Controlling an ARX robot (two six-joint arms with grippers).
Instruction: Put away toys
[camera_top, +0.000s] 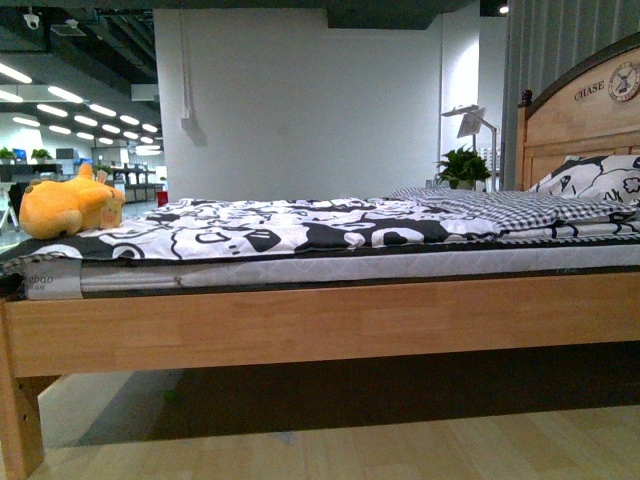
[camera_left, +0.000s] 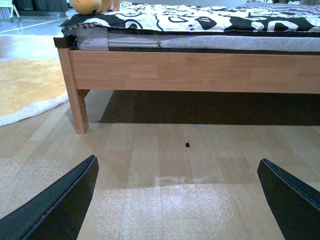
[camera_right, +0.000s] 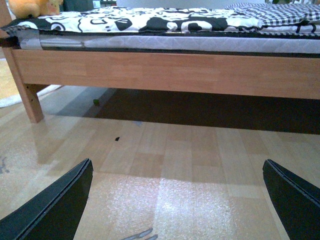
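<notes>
An orange-yellow plush toy (camera_top: 68, 207) lies on the bed's far left corner, on the black-and-white quilt (camera_top: 290, 225). The left wrist view shows the toy (camera_left: 91, 6) at the frame's edge, and the right wrist view shows the toy (camera_right: 34, 7) too. Neither arm appears in the front view. My left gripper (camera_left: 177, 200) is open, low over the wooden floor in front of the bed, with nothing between its black fingers (camera_left: 60, 205). My right gripper (camera_right: 177, 202) is open as well, over the floor and short of the bed frame, holding nothing.
The wooden bed frame (camera_top: 320, 320) spans the view, with a leg (camera_left: 78, 107) at its left corner and a dark gap beneath. A headboard (camera_top: 580, 125) and pillows (camera_top: 595, 180) stand at the right. A yellow rug (camera_left: 27, 85) lies left of the bed. A potted plant (camera_top: 462, 165) stands behind.
</notes>
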